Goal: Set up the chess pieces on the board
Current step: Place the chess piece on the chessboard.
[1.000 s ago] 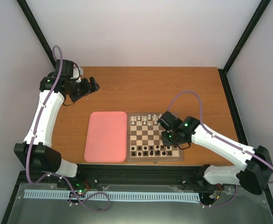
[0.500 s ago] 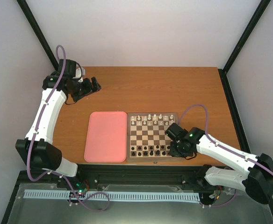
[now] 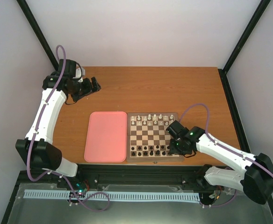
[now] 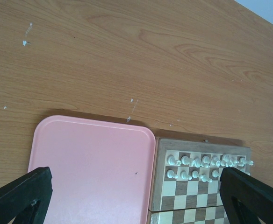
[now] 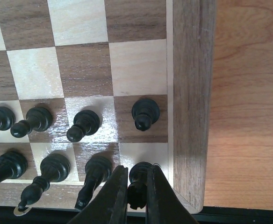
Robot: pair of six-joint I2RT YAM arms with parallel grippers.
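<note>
The wooden chessboard (image 3: pixel 151 135) lies at the table's near middle. Black chess pieces (image 3: pixel 148 150) stand in two rows along its near edge. In the right wrist view my right gripper (image 5: pixel 137 173) is shut on a black piece (image 5: pixel 139 177) that stands on the near right corner square, beside the board's brown border (image 5: pixel 190 93). A black pawn (image 5: pixel 145 112) stands one square ahead of it, with more black pieces (image 5: pixel 82 123) to the left. My left gripper (image 3: pixel 95 85) is open and empty, high above the table's far left.
A plain pink tray (image 3: pixel 106 136) lies against the board's left side and also shows in the left wrist view (image 4: pixel 89 172). White pieces (image 3: pixel 150 118) stand in two rows along the board's far edge. Black frame posts stand at the back corners.
My right gripper has moved from the board's right middle down to its near right corner. The left arm shifted slightly, then stayed still.
</note>
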